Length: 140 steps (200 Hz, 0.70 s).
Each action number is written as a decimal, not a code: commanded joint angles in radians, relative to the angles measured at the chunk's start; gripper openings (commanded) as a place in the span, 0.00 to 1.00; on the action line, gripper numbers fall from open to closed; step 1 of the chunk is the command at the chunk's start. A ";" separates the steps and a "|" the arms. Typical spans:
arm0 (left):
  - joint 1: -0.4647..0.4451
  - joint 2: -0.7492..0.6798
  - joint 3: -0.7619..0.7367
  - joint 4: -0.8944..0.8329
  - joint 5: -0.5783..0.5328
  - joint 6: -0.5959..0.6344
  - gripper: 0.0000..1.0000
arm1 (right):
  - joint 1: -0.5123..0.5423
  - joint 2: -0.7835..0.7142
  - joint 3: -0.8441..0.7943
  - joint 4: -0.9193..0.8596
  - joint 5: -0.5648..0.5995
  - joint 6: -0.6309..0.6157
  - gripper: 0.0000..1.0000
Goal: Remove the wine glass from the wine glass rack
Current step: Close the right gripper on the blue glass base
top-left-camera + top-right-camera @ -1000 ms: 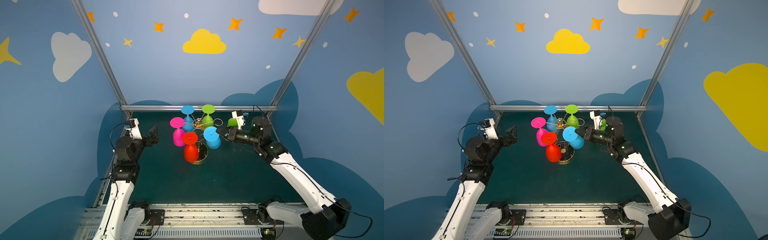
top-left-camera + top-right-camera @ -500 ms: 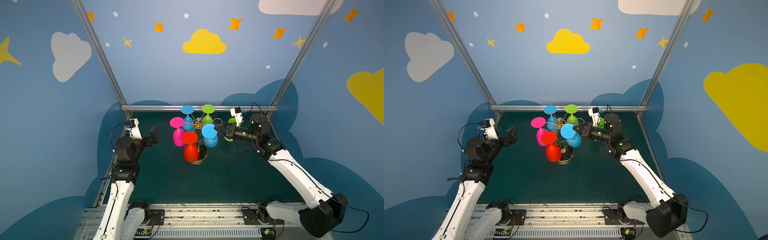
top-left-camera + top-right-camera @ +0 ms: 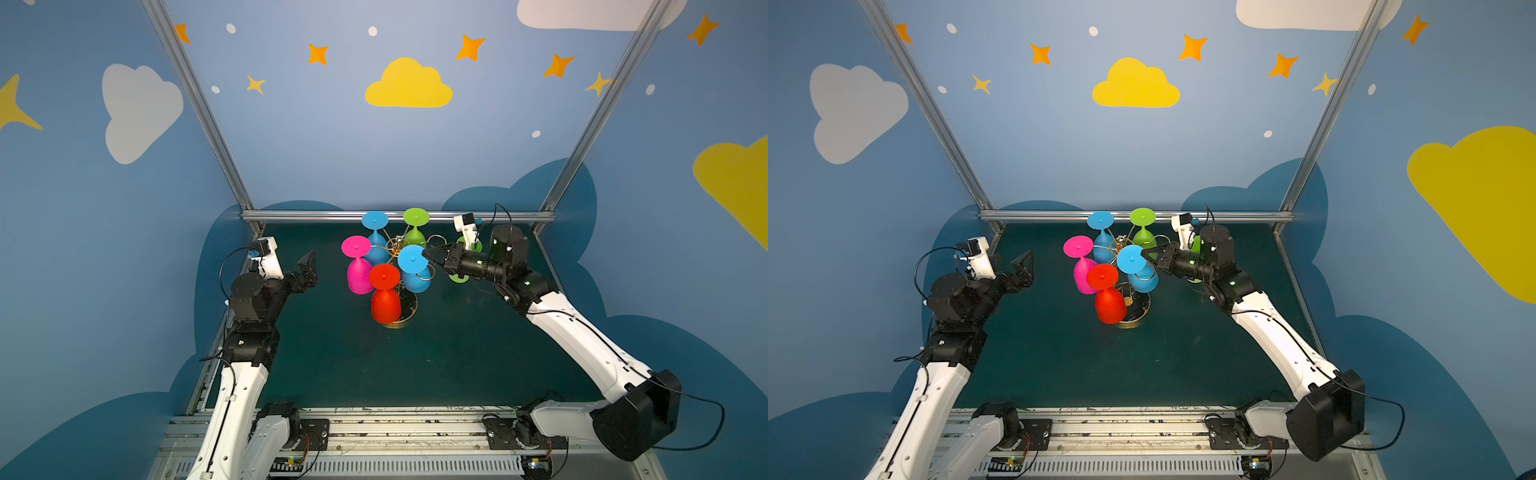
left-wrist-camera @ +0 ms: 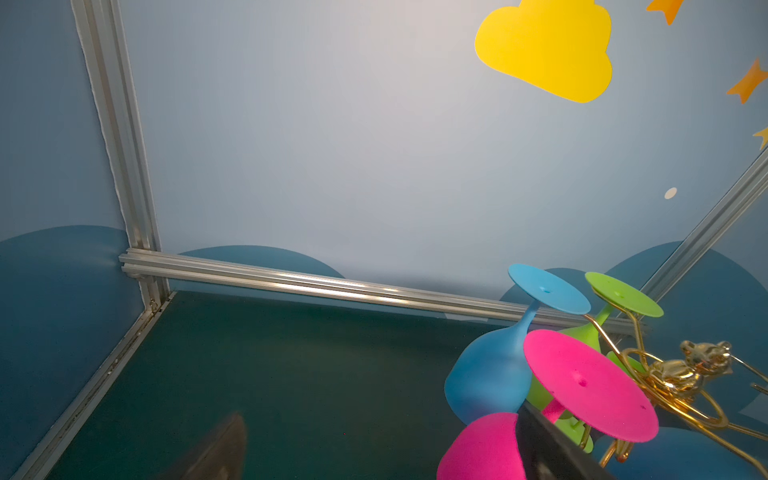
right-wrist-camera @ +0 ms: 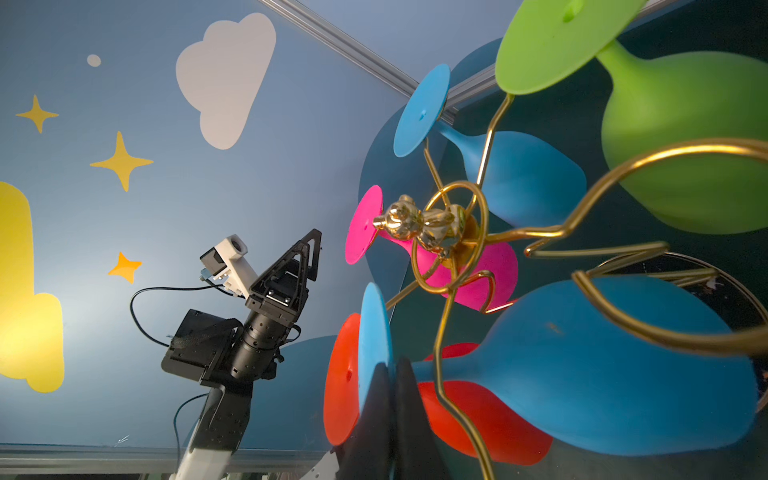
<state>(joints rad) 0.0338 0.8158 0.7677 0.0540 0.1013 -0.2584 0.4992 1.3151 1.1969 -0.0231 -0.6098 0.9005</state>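
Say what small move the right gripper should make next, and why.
The right gripper is shut on the foot of the near blue wine glass, whose stem sits in the wire loop of the wine glass rack; probably draw it outward, away from the post.

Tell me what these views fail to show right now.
- Off-rack green glass: right arm hides most, both top views.
- Right end effector grip on near blue glass: fingers cover contact, right wrist view.
- Rack base: red glass covers much, both top views.
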 commanded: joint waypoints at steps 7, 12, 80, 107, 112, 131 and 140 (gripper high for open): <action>0.004 -0.012 -0.011 0.023 0.009 -0.003 1.00 | 0.009 0.002 0.040 0.049 0.012 0.001 0.00; 0.005 -0.013 -0.010 0.023 0.008 -0.002 1.00 | 0.010 0.002 0.041 0.045 0.009 0.002 0.00; 0.005 -0.012 -0.011 0.023 0.007 -0.004 1.00 | 0.041 -0.050 0.029 -0.054 0.004 -0.050 0.00; 0.005 -0.014 -0.011 0.023 0.006 -0.004 1.00 | 0.050 -0.069 0.015 -0.080 0.005 -0.063 0.00; 0.003 -0.014 -0.011 0.023 0.005 -0.003 1.00 | 0.050 -0.073 0.013 -0.085 0.006 -0.065 0.00; 0.005 -0.014 -0.010 0.023 0.005 -0.004 1.00 | 0.052 -0.094 0.000 -0.112 0.015 -0.079 0.00; 0.004 -0.014 -0.010 0.023 0.006 -0.004 1.00 | 0.053 -0.104 -0.005 -0.125 0.019 -0.086 0.00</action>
<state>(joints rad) 0.0338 0.8158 0.7677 0.0540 0.1009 -0.2584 0.5465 1.2568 1.1965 -0.1112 -0.6037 0.8516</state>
